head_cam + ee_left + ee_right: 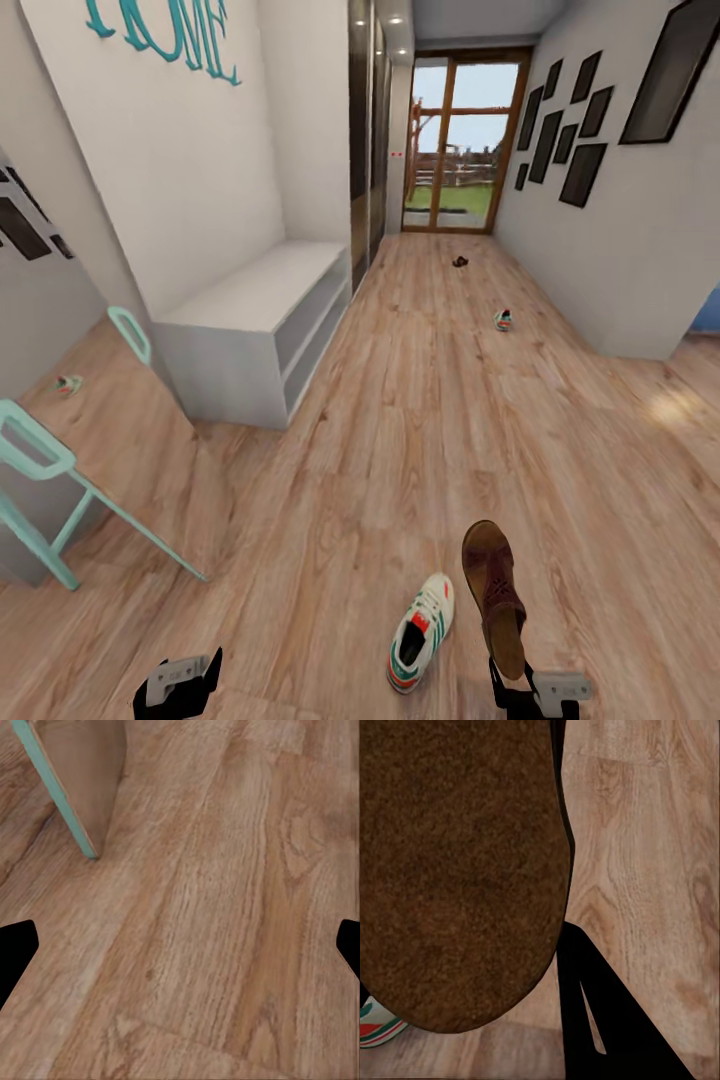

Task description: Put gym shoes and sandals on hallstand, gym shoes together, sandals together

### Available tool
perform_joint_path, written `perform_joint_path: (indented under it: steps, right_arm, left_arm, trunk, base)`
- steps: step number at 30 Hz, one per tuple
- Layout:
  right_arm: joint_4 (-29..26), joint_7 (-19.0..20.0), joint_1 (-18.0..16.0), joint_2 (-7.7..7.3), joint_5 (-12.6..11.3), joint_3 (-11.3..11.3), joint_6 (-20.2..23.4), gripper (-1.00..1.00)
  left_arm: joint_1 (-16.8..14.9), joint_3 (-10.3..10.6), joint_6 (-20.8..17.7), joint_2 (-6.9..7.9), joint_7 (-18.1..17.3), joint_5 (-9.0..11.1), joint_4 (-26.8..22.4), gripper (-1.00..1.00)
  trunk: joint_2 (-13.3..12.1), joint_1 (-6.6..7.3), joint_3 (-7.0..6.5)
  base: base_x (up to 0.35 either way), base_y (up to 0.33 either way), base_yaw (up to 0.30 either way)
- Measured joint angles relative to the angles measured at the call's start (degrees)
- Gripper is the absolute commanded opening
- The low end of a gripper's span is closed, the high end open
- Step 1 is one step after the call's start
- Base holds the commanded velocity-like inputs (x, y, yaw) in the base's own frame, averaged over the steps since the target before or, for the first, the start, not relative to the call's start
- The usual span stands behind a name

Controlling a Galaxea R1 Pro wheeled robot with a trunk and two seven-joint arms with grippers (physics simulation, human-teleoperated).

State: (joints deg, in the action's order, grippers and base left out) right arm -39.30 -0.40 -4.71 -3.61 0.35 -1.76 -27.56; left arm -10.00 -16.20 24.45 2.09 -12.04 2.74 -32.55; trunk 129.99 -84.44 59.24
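right gripper (512, 690) low at the near edge of the head view, pinching the heel end of a brown sandal (495, 590) that points away up the corridor, toe forward. in the right wrist view, sandal (457, 870) large and close, a black finger (600, 1012) pressed against its edge, plank floor (652, 870) beyond. just left of the held sandal, a white gym shoe (420, 632) with green stripes and red tongue, lying on the floor (400, 450), toe away; a sliver of it (375, 1031) at the wrist view's corner. left gripper (180, 685) at the near left, spread wide and holding nothing; in the left wrist view two dark fingertips (15, 952) well apart over bare floor (195, 930), a mint chair leg (56, 791) ahead. mint chair (60, 480) at the left of the head view. farther on, against the left wall, a plain white bench (255, 330) with two open tiers, teal letters (165, 30) on the wall above. far down the corridor, second gym shoe (503, 320) on the floor near the right wall, and beyond it the other sandal (460, 262), small and dark, short of the glass door (462, 140). dark frames (565, 130) on the right wall.
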Motion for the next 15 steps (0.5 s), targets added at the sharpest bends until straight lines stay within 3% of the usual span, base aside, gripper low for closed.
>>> perform_joint_path:
  steps: [15]
  right_arm:
    - [0.0, 0.0, 0.0, 0.0, 0.0, 0.0, 0.0, -1.0]
  left_arm:
    - [0.1, 0.0, 0.0, 0.01, 0.0, 0.0, 0.0, 1.0]
  trunk:
    - [0.0, 0.0, 0.0]
  base:
    - [0.0, 0.0, -0.3]
